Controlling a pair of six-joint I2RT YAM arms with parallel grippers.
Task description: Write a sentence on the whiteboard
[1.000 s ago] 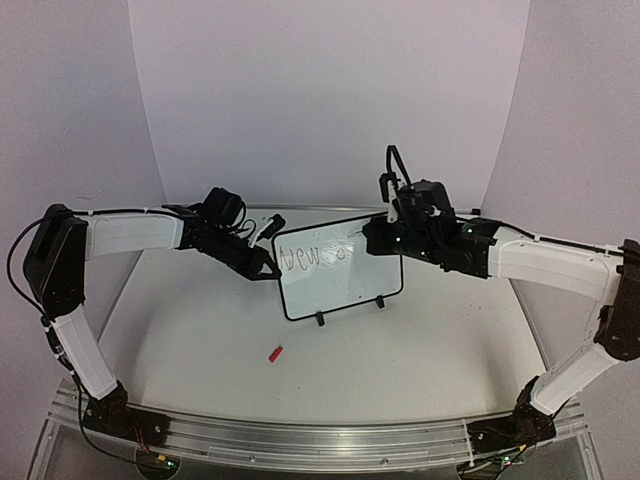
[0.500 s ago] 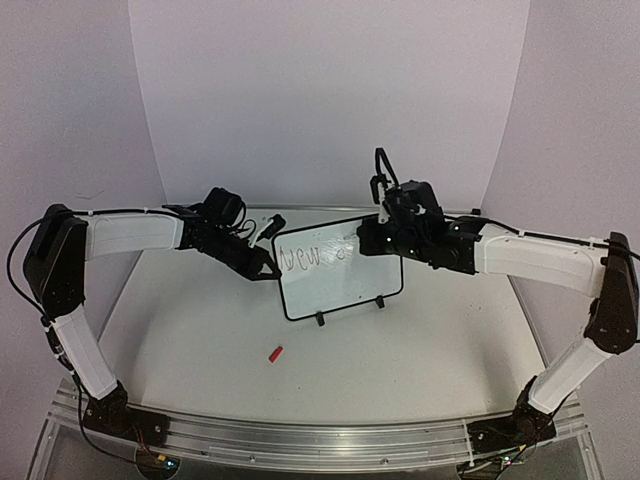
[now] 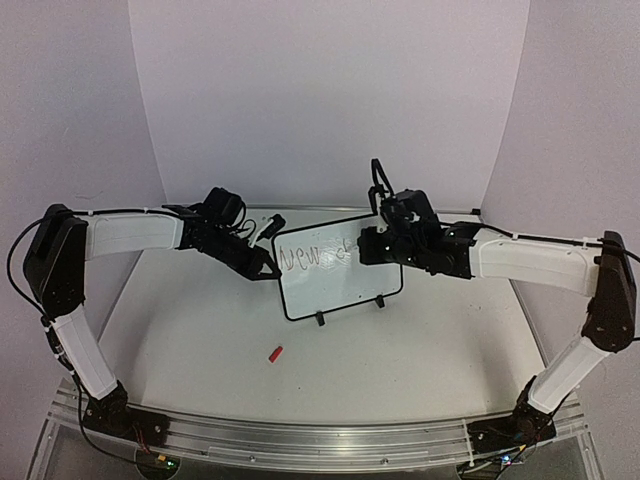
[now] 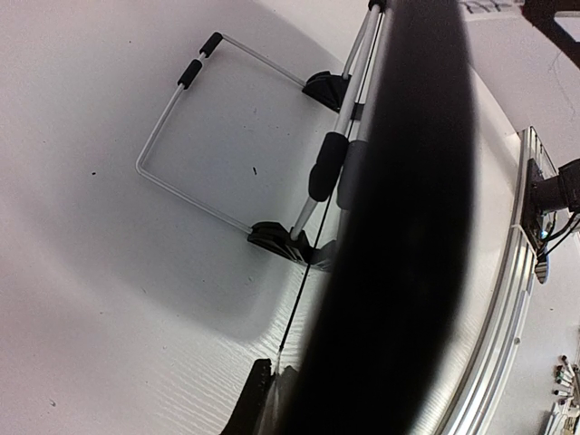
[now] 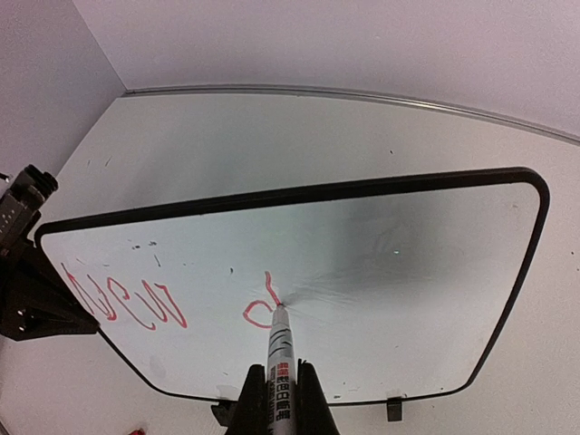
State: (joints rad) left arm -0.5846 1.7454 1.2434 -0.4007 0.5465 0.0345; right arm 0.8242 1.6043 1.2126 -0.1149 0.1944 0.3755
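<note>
The whiteboard [image 3: 338, 285] stands propped on its two black feet a little toward 12 o'clock of the worktop's [image 3: 190, 330] middle, its face tilted back. The sentence [image 5: 122, 299] is only begun: "New" in red strokes along the board's upper left, with an unfinished letter just to its 3 o'clock. The marker [image 5: 279, 349] touches its tip to that last stroke, held clenched between the fingers of the right tool [image 5: 276, 399], which reaches in from the board's 2 o'clock corner. The left tool [image 3: 265, 265] is clamped on the board's 9 o'clock edge. Behind the board, a folding wire stand [image 4: 172, 154] rests on the worktop. A small red piece [image 3: 275, 353] lies at the board's 7 o'clock, well apart from it.
</note>
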